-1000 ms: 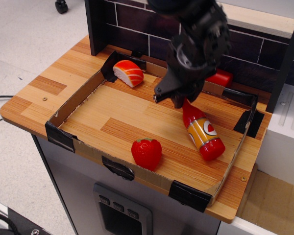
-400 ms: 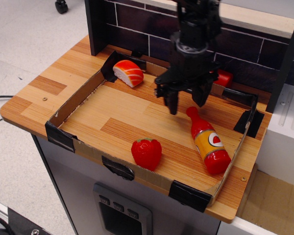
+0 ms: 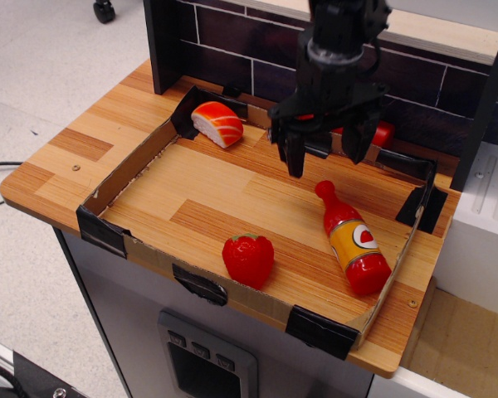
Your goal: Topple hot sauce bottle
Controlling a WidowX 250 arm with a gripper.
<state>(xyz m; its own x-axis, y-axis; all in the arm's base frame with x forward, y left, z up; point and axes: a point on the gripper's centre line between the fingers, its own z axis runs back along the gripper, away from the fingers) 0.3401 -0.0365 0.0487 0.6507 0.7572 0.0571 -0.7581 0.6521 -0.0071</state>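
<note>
1. The hot sauce bottle [image 3: 355, 241] lies flat on its side on the tabletop [image 3: 191, 199], cap pointing toward the back wall, base toward the front right corner of the low cardboard border [image 3: 129, 174].
2. A second ago it was leaning under my pincer [image 3: 325, 153]; since then it has dropped fully and settled, barely shifting in the last instant.
3. My pincer has risen clear of the bottle, just behind and above its cap, fingers spread apart and holding nothing.
4. The strawberry [image 3: 249, 259], left of the bottle, is untouched.
5. I judge the toppling done; only withdrawing remains.
</note>
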